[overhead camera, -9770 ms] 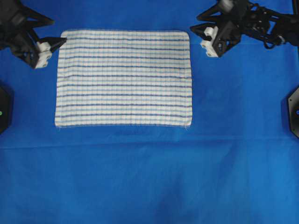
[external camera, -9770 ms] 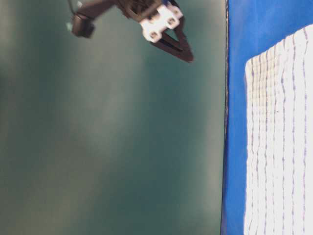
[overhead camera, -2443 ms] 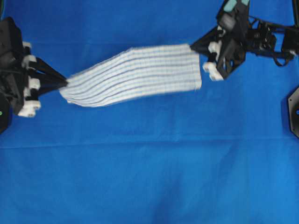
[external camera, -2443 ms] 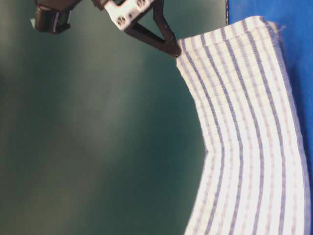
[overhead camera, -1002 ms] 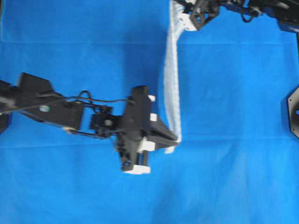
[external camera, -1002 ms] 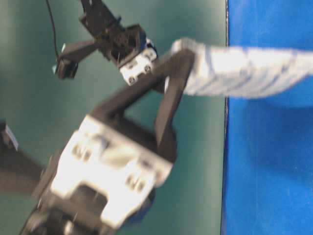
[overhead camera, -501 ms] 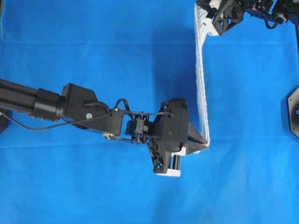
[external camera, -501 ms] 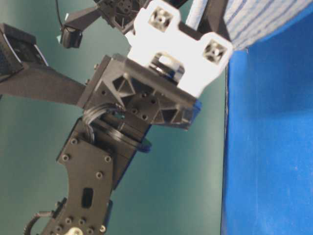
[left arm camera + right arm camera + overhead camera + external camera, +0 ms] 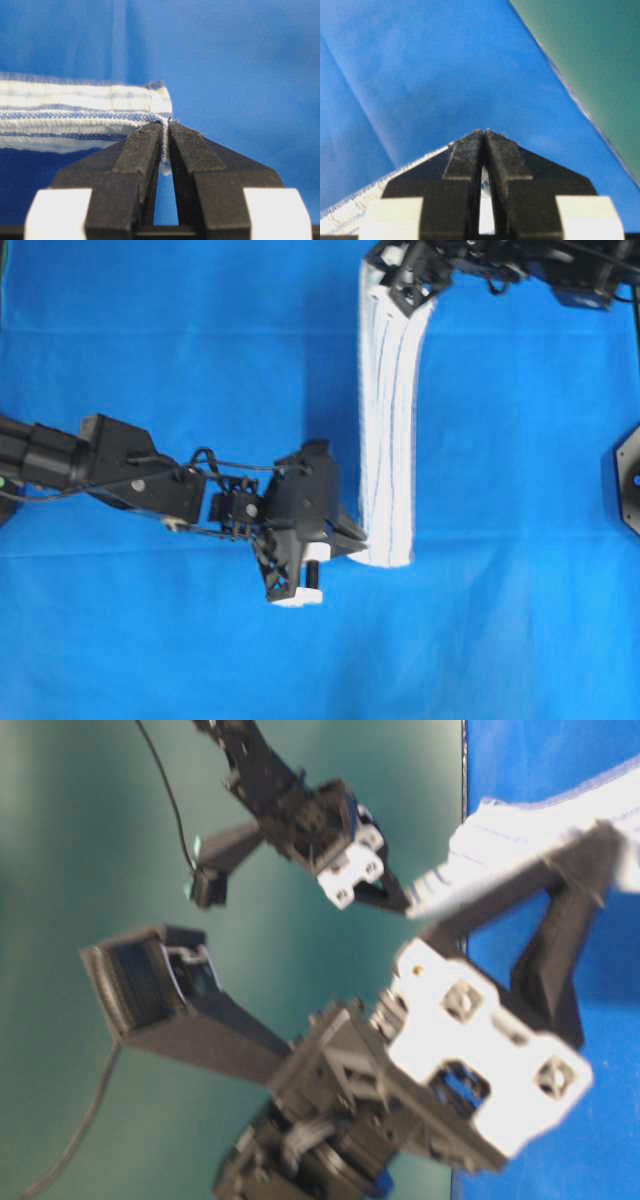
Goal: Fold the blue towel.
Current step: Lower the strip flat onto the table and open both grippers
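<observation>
The blue towel (image 9: 388, 430), white with thin blue stripes, hangs stretched in a narrow band running from the top of the overhead view down to the middle. My left gripper (image 9: 355, 542) is shut on its near corner, and the hem is pinched between the pads (image 9: 150, 145) in the left wrist view, where the towel (image 9: 85, 112) runs off to the left. My right gripper (image 9: 392, 280) is shut on the far end at the top edge. In the right wrist view a white sliver sits between its closed fingers (image 9: 495, 160), and a towel edge (image 9: 350, 210) trails off to the lower left.
A plain blue table cloth (image 9: 520, 620) covers the whole work surface, with a crease across it near mid-height. A black arm base (image 9: 628, 480) sits at the right edge. The left arm (image 9: 120, 472) reaches in from the left. A green wall (image 9: 100, 840) lies beyond the table edge.
Both grippers have shifted left with the towel still held. The left arm has drawn back a little, and the hanging band now shows more of its width.
</observation>
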{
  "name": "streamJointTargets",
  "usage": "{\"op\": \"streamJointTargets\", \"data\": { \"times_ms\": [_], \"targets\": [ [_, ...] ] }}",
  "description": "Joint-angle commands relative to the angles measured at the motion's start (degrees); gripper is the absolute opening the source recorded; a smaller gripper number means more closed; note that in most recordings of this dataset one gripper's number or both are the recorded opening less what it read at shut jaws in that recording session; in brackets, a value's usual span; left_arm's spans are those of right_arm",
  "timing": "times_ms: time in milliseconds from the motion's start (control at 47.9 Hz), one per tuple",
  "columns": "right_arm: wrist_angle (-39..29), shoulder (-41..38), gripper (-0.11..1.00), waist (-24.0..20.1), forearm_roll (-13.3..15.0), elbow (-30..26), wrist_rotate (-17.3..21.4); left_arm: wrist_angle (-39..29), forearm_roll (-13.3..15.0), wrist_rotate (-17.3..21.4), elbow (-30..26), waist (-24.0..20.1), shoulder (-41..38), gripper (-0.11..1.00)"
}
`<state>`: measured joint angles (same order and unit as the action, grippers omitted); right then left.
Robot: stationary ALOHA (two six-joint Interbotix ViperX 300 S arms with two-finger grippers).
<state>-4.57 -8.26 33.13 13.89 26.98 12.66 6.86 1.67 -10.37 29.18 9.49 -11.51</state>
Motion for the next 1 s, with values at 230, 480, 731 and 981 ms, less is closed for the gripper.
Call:
{"op": "streamJointTargets", "data": {
  "times_ms": [230, 480, 731, 981],
  "targets": [
    [0.2, -1.1, 0.03, -0.4, 0.3, -3.3, -1.1, 1.1, 0.1, -0.7, 1.2, 2.5, 1.3, 0.04],
    [0.3, -1.1, 0.03, -1.1, 0.3, -3.3, -2.7, 1.1, 0.0, -0.7, 0.6, 2.0, 1.0, 0.04],
    [-0.3, -0.8, 0.17, -1.6, 0.3, -2.8, -3.7, 0.3, 0.1, -0.5, 1.2, 1.3, 1.8, 0.4],
    [-0.7, 3.6, 0.52, -3.3, 0.3, -0.2, -6.2, -5.2, -0.4, 1.0, 2.7, 0.0, 8.8, 0.61]
  ]
}}
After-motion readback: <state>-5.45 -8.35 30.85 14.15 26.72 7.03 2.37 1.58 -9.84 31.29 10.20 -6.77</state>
